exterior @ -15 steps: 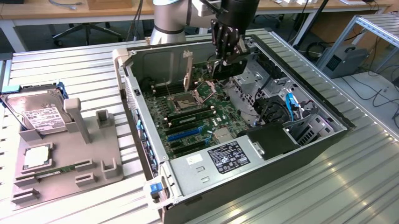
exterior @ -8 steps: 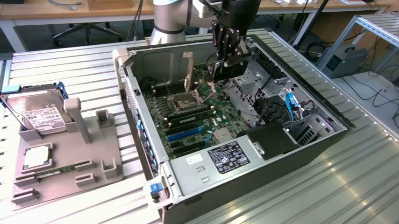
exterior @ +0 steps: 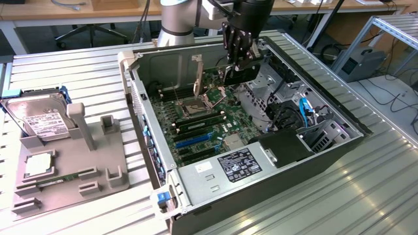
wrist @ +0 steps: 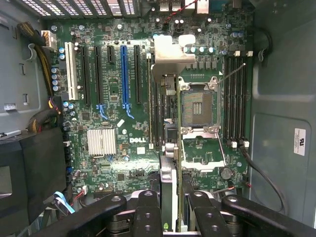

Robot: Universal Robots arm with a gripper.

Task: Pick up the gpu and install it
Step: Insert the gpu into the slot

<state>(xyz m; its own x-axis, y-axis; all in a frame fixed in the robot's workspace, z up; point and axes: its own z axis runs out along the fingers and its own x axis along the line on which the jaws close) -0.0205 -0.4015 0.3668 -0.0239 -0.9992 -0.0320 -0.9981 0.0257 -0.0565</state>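
**Wrist view: gpu pinched in the jaws over the open PC**

Your gripper [wrist: 170, 200] has its jaws drawn in to a narrow gap, and the gpu [wrist: 169, 123] fills that gap. Black fingers [wrist: 148, 202] press on either face, and you see the card edge-on with its silver bracket [wrist: 170, 57] at the far end. Beneath it is the green motherboard [wrist: 113, 103]. The card's line runs between the bank of expansion slots, a blue slot [wrist: 123, 74] among them, and the open CPU socket [wrist: 197, 106]. A silver heatsink [wrist: 101, 142] sits off on the slot side.

Over to the exterior view: the gripper [exterior: 238, 61] hangs down into the open computer case [exterior: 130, 73]. The gpu [exterior: 240, 75] shows black below the fingers, at the far end of the motherboard [exterior: 202, 127]. You can't tell whether it touches the board. On the exterior view's left, a grey fixture tray [exterior: 72, 191] beside the case carries the hard drive [exterior: 39, 120].
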